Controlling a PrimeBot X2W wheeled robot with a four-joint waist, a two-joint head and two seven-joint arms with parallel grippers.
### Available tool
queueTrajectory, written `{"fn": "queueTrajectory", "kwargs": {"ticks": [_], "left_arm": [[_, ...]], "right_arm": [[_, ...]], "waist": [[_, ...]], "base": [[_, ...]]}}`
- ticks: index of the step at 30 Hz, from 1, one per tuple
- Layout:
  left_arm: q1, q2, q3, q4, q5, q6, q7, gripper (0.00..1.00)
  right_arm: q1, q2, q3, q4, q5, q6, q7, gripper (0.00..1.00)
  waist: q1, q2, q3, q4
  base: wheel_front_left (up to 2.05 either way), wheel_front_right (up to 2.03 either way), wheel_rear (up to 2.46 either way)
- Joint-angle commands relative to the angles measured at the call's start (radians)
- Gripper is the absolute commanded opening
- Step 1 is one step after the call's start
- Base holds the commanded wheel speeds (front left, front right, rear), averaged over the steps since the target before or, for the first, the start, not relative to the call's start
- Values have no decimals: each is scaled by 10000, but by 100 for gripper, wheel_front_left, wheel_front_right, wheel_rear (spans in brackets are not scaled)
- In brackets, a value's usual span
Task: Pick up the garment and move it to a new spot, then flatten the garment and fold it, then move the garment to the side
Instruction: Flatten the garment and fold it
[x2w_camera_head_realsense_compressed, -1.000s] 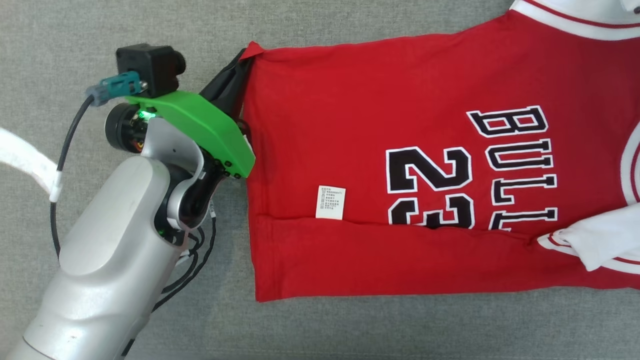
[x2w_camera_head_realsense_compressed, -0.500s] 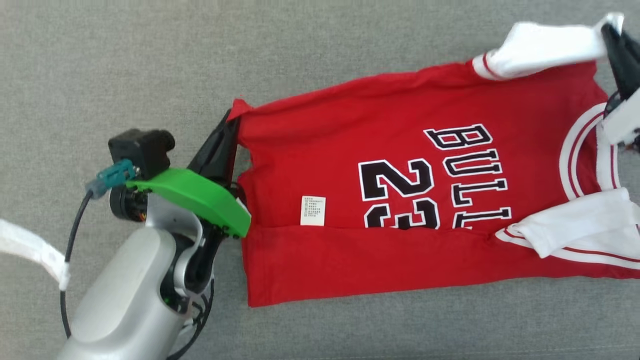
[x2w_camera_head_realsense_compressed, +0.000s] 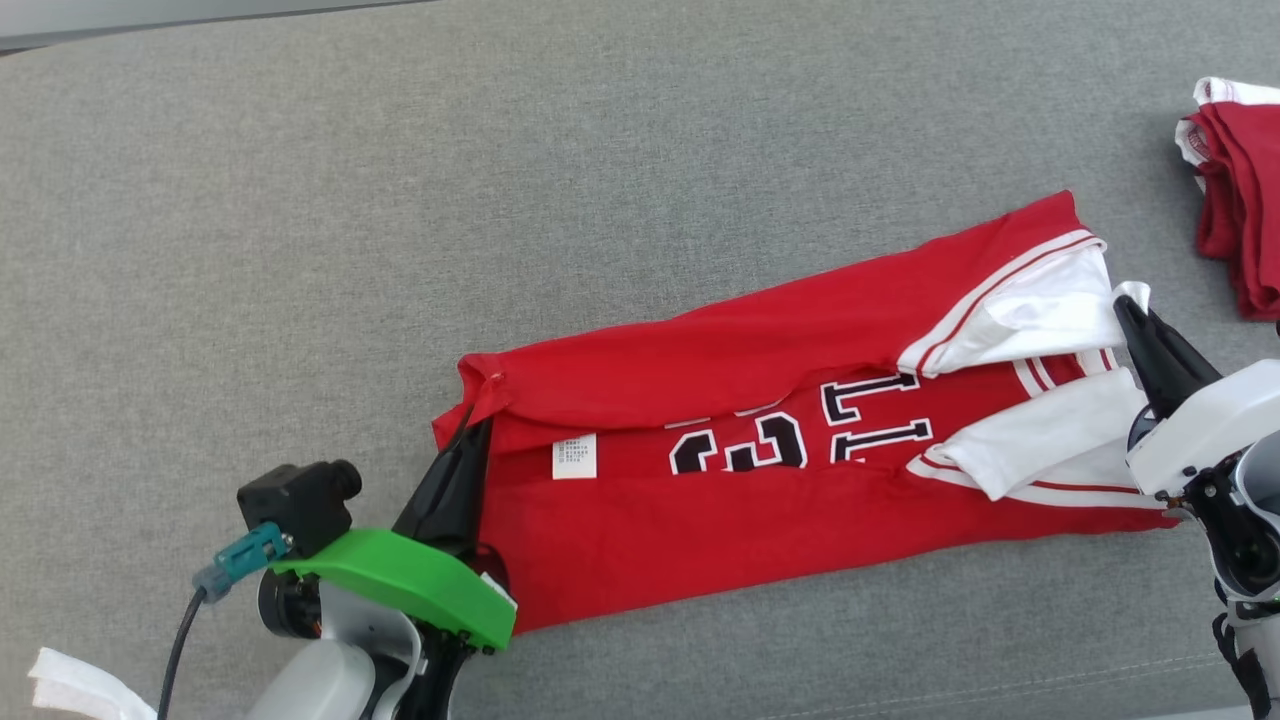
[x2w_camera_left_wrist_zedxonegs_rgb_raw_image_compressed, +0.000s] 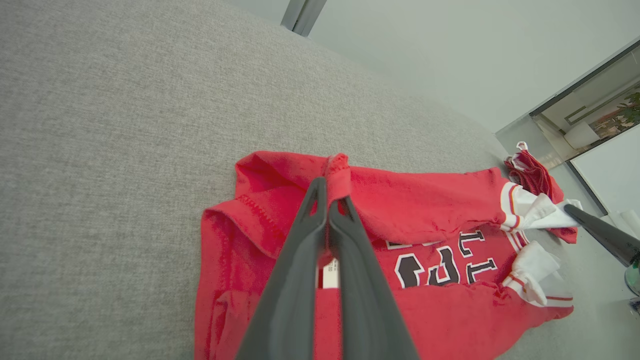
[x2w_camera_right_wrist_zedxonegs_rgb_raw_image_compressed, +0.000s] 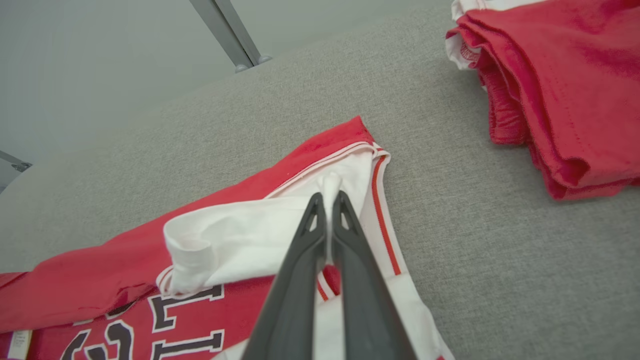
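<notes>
The jersey (x2w_camera_head_realsense_compressed: 760, 520), soft red knit with white sleeves and blocky black-and-white print, lay as a long narrow band across the middle of the head view, tilted up toward the right. Its upper edge was folded down over the print and its lower part folded up, with a small white label (x2w_camera_head_realsense_compressed: 574, 456) showing near the left end. The left gripper (x2w_camera_head_realsense_compressed: 476, 418) was clamped on the red hem corner at lower left. The right gripper (x2w_camera_head_realsense_compressed: 1128, 303) pinched the tip of a white sleeve (x2w_camera_head_realsense_compressed: 1000, 325) at the right. Beneath lay a grey woven surface (x2w_camera_head_realsense_compressed: 400, 200). A stack (x2w_camera_head_realsense_compressed: 1240, 200) of folded red cloth sat apart at the upper right edge.
</notes>
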Motion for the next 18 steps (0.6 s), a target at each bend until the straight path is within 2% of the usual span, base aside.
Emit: {"fn": "queueTrajectory", "kwargs": {"ticks": [1, 2, 3, 4, 5, 8, 11, 14, 18], "left_arm": [[248, 20, 49, -27, -23, 113, -57, 0], [339, 71, 58, -20, -16, 162, -53, 0], [385, 135, 57, 0, 55, 228, -76, 0], [450, 201, 24, 12, 133, 258, -89, 52], [540, 234, -20, 33, 181, 292, -86, 100], [924, 384, -98, 31, 245, 415, -100, 100], [1261, 485, 87, -89, 470, 684, -596, 100], [1587, 594, 368, -216, 1128, 1026, -1307, 100], [1810, 463, 590, -309, 2289, 1178, -1601, 100]], "right_arm": [[148, 108, -91, 39, -61, 1, 18, 0], [217, 179, -150, 78, -111, 1, 22, 0], [271, 200, -167, 113, -203, 1, 49, 34], [352, 220, -138, 164, -258, 1, 149, 100], [424, 245, -158, 233, -328, 0, 209, 100], [576, 224, -149, 348, -448, 1, 603, 100], [638, 165, -328, 253, -504, 0, 881, 100], [361, 200, -706, 264, -737, 1, 917, 100], [-134, 521, -1075, 715, -1091, 1, 1164, 100]], "waist": [[0, 0, -80, -76], [0, 0, -89, -86], [0, 0, -95, -93], [0, 0, -109, -104], [0, 0, -129, -113], [0, 0, -213, -139], [0, 0, -270, -154], [0, 0, -238, -161], [0, 0, -74, -115]], "base": [[0, 0, 0], [0, 0, 0], [0, 0, 0], [0, 0, 0], [0, 0, 0], [0, 0, 0], [0, 0, 0], [0, 0, 0], [0, 0, 0]]}}
